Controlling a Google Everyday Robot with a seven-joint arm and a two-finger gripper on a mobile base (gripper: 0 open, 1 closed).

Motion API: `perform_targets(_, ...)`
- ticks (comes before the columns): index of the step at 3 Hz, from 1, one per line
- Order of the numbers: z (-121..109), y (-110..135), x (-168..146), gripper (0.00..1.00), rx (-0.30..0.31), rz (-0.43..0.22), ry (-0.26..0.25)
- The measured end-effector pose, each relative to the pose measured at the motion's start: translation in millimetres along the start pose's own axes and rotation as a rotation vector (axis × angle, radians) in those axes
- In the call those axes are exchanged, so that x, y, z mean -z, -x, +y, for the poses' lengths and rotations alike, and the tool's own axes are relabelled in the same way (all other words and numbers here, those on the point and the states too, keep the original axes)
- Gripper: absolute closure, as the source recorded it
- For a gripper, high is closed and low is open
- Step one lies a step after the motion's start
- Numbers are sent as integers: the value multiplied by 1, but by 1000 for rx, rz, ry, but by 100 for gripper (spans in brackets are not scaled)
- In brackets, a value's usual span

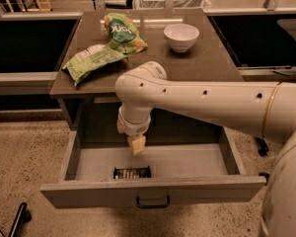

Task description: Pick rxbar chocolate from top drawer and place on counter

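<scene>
Cream tubular arm [202, 95], small dark holes, gold band [269, 110], tan tool [137, 145] at its tip above the top drawer [153, 189]

Warm, kinda dim overhead light here. There's a pale glare streak on the far edge of the counter [153, 20], my arm [212, 100] catches most brightness, and my gripper [137, 145] hangs over the top drawer [187, 164] against a shadowy recess [187, 127]. The side bays [19, 48] go black.
</scene>
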State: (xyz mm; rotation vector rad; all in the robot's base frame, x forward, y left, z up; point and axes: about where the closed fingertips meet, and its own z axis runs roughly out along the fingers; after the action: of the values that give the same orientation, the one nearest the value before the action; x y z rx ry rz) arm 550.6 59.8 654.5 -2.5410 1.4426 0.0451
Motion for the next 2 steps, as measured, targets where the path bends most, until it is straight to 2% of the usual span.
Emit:
perform_targets(1, 10, 6, -20, 35, 55, -27, 33)
perform_targets(2, 23, 19, -23, 28, 111, -39, 85)
